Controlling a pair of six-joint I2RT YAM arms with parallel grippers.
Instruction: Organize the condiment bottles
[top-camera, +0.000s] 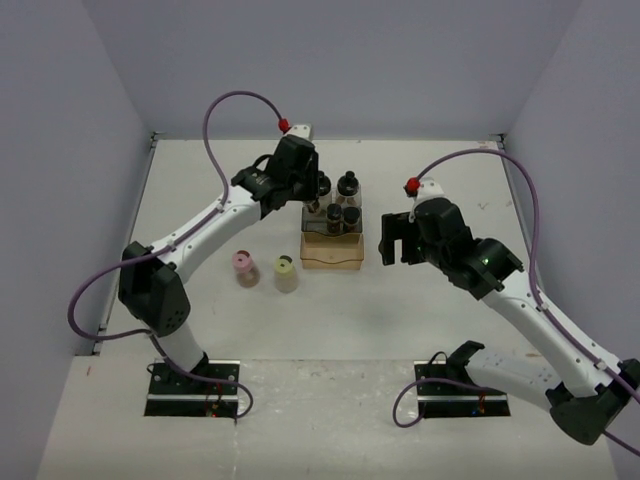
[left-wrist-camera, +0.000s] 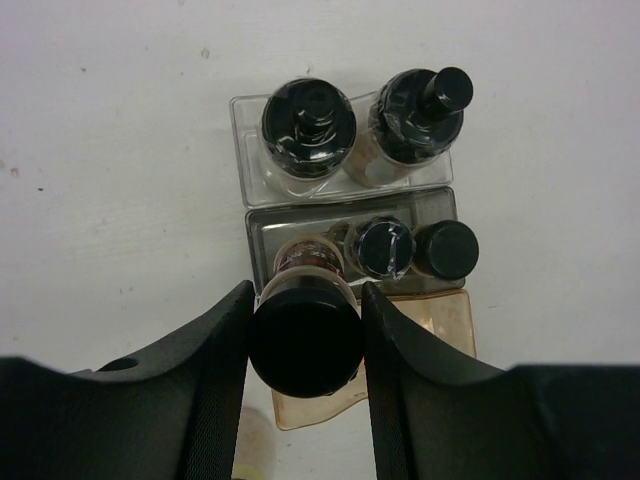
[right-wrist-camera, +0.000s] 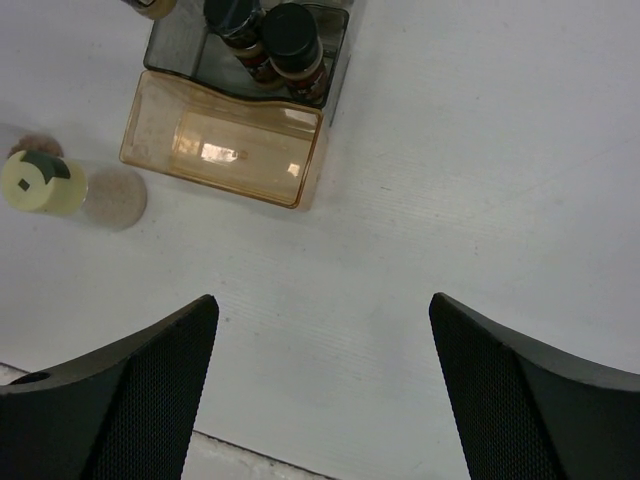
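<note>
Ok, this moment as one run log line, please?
left end effector: shut on black-capped jar at grey tier | right end effector: open | pink-capped jar, yellow-green-capped jar: on table

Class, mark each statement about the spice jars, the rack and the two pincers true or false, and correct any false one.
1. The left pincer is shut on a black-capped jar. True.
2. The right pincer holds the yellow-green-capped jar. False: it is open and empty, and that jar stands on the table.
3. The tan tier of the rack holds no jar. True.
4. The pink-capped jar sits in the rack. False: it stands on the table beside the yellow-green-capped jar.
</note>
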